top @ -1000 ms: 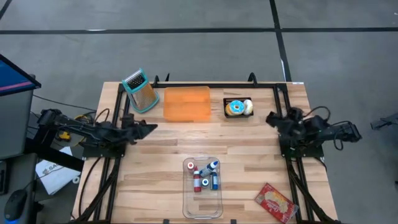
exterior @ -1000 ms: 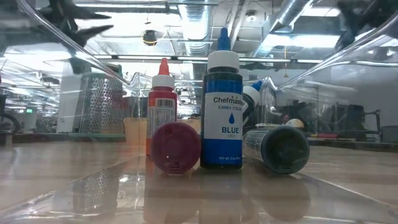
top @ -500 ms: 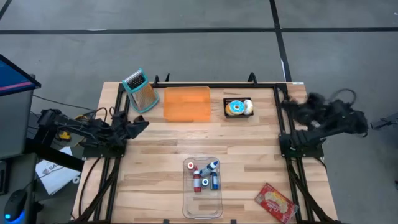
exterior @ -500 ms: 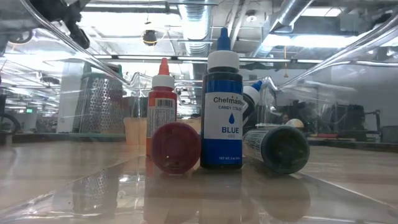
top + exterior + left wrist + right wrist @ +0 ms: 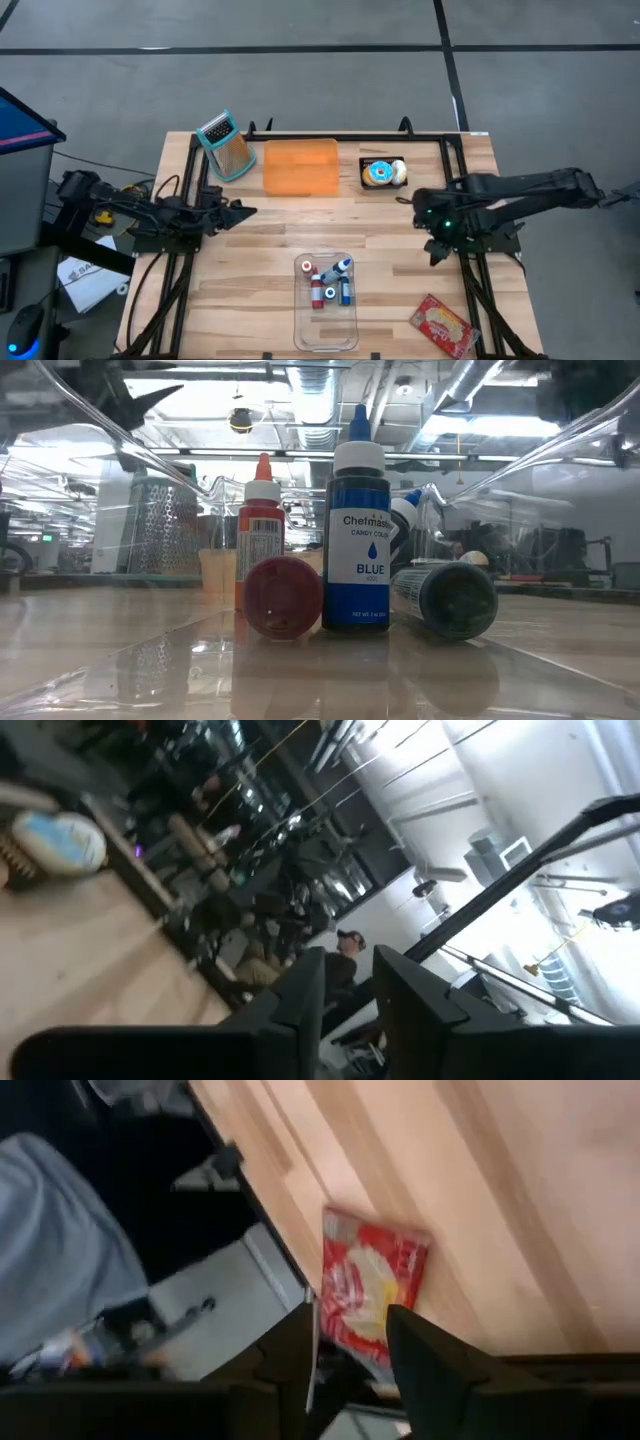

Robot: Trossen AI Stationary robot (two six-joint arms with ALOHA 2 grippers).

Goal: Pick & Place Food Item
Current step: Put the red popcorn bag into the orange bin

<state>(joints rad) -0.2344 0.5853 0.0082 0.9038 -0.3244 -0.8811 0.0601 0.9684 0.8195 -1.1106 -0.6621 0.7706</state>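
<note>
Movement on the right: the right gripper (image 5: 432, 250) has swung inward over the wooden tabletop (image 5: 400, 260), fingers narrowly parted and empty, facing the red snack packet (image 5: 372, 1295). Left gripper (image 5: 243, 211) hangs at the left edge, fingers narrowly apart, empty; no pick yet.

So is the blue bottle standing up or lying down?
Standing up. In the low view the blue bottle stands upright in the clear tray, cap pointing up, while the dark bottle beside it lies flat.
</note>
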